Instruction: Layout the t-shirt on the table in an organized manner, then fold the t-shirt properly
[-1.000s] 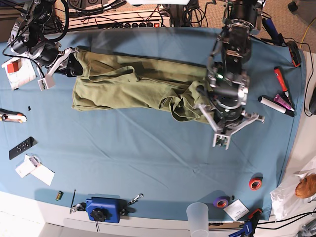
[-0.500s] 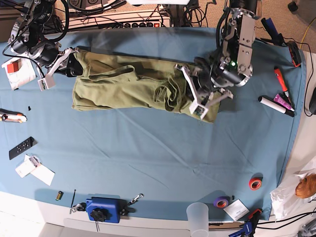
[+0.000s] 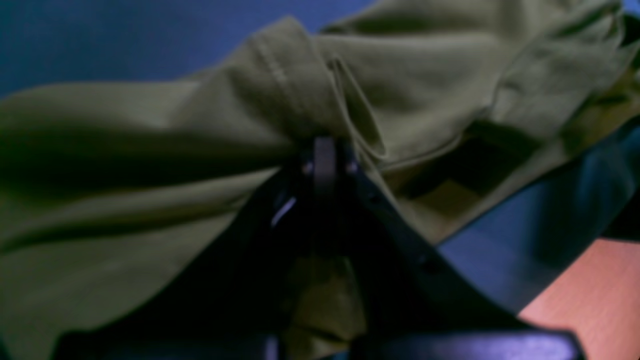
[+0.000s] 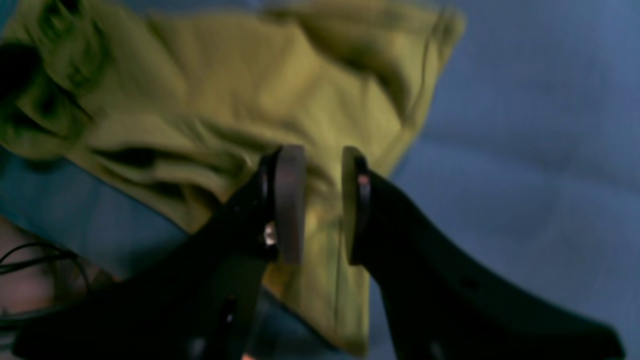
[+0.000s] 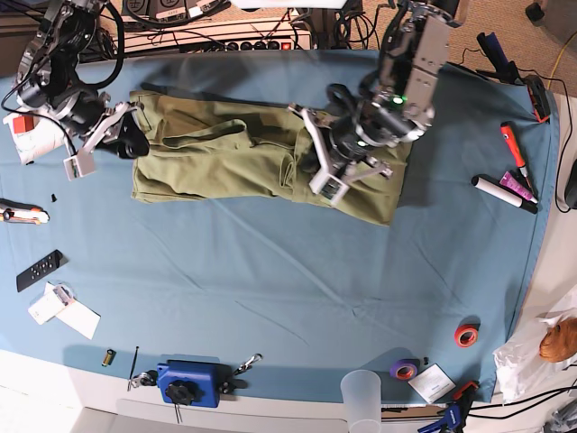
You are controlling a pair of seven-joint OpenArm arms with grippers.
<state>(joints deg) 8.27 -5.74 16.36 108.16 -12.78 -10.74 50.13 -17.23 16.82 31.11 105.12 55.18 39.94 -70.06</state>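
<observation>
The olive-green t-shirt point(image 5: 225, 153) lies bunched lengthwise across the back of the teal table point(image 5: 270, 289). My left gripper point(image 5: 325, 180) is shut on a fold of the shirt point(image 3: 150, 125), seen pinched at the fingertips in the left wrist view point(image 3: 325, 150), and holds it over the shirt's right-middle part. My right gripper point(image 5: 126, 140) sits at the shirt's left edge. In the right wrist view point(image 4: 322, 200) its jaws stand a little apart over the shirt's hem point(image 4: 225, 100), with the table cloth point(image 4: 525, 125) beside it.
Markers point(image 5: 505, 189) and a red pen point(image 5: 511, 144) lie at the right edge. Tape rolls point(image 5: 466, 336), a plastic cup point(image 5: 361, 392) and a blue clamp block point(image 5: 189, 383) line the front. A remote point(image 5: 39, 269), cards point(image 5: 63, 311) and a red-white box point(image 5: 32, 126) lie at the left.
My left gripper was already shut beside the shirt's right end, then carried the fabric leftward over the shirt. My right arm shifted slightly down and left.
</observation>
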